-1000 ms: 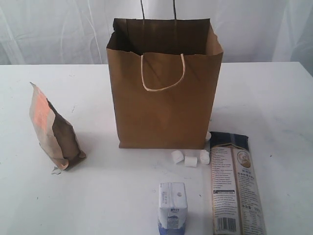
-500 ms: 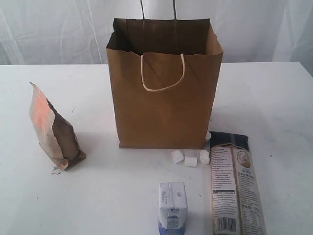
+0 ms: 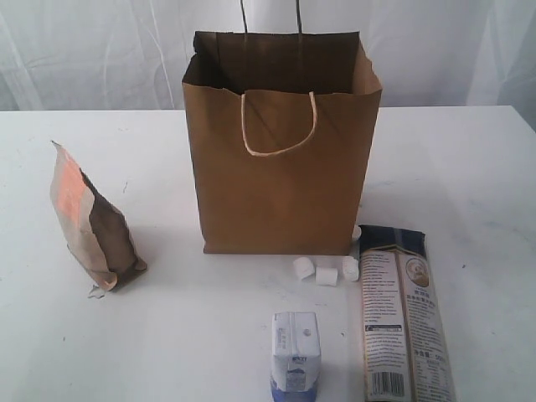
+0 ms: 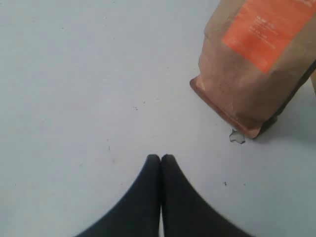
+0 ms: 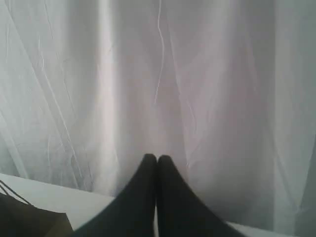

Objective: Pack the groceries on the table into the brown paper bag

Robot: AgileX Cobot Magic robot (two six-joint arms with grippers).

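Observation:
The brown paper bag (image 3: 280, 151) stands upright and open-topped at mid table. On the white table (image 3: 193, 327) a brown-orange pouch (image 3: 88, 222) stands at the left, also in the left wrist view (image 4: 254, 64). A small white-blue carton (image 3: 295, 350) sits near the front edge, with the long dark-topped packet (image 3: 404, 314) lying to its right. Small white marshmallows (image 3: 325, 270) lie at the bag's front right corner. The bottle, can and jar are out of view. My left gripper (image 4: 160, 157) is shut and empty over bare table near the pouch. My right gripper (image 5: 157, 157) is shut and empty, facing the curtain.
A white curtain (image 3: 100, 50) hangs behind the table. A dark corner of the bag (image 5: 29, 222) shows in the right wrist view. Neither arm appears in the exterior view.

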